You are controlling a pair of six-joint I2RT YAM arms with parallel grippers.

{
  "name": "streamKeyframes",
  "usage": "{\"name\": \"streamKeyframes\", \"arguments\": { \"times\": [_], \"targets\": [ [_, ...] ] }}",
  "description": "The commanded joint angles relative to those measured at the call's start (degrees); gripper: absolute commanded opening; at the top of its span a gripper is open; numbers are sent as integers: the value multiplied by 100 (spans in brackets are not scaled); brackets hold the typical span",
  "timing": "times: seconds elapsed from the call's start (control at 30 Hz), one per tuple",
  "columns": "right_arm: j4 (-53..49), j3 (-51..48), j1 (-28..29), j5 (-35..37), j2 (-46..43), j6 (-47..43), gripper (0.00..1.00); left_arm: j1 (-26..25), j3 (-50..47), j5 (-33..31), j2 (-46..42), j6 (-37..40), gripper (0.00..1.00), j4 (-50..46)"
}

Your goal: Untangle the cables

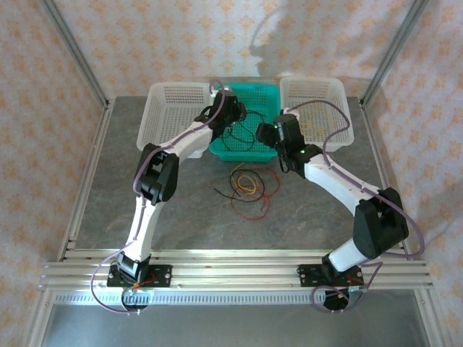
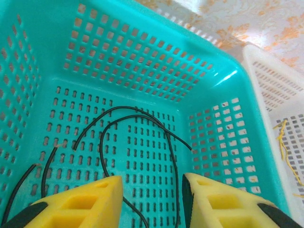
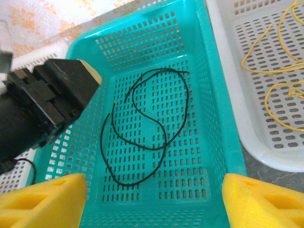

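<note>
Left arm (image 1: 184, 141): it rises from its base on the near rail, bends at a dark elbow and reaches forward and to the right, past a white basket (image 1: 170, 101) at the far left, to the teal basket (image 1: 253, 101) at the back centre of the table (image 1: 116, 188). The left gripper (image 2: 152, 184) points at a slant into the teal basket. Its yellow fingers (image 2: 85, 204) stand moderately apart and grip nothing. A black cable (image 2: 137, 115) lies in loose loops on the perforated floor beneath them. Centre: the tangled cables (image 1: 247, 189), red, yellow and black strands looped over one another, rest on the table just in front of the teal basket, apart from both grippers. Right arm (image 1: 333, 181): it rises from its base, folds at the elbow and extends forward and to the left. This places the right gripper (image 3: 153, 183) above the right side of the teal basket, close to the left gripper and facing it. Its yellow fingers (image 3: 42, 202) are spread wide and empty. Far right: a second white basket (image 1: 329, 90) stands just beside the teal one, with thin yellow cables (image 3: 275, 72) lying curled on its floor.
</note>
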Motion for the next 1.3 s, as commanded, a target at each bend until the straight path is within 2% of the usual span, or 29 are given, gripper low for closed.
{"name": "streamKeyframes", "arguments": {
  "times": [0.0, 0.17, 0.37, 0.57, 0.7, 1.03, 1.27],
  "targets": [
    [-233, 100, 2, -265, -116, -197, 75, -182, -376, 83, -927, 421, 39, 164],
    [-434, -260, 83, -516, -329, -312, 73, -425, -1560, -4, -1955, 757, 39, 543],
    [-571, -764, 299, -1085, -454, -759, 66, -639, -3007, -183, -3064, 1047, 39, 733],
    [-756, -1026, 515, -1583, -369, -1228, 63, -822, -4714, -124, -4035, 893, 39, 1203],
    [-795, -1096, 615, -1618, -166, -1368, 61, -893, -5562, -95, -4559, 692, 39, 1518],
    [-423, -1345, 721, -1681, 212, -1512, 58, -1408, -7145, -6, -5121, 251, 40, 2434],
    [490, -1862, 811, -1495, 183, -1617, 54, -1461, -7763, 81, -5182, -108, 40, 3133]
  ]
}}
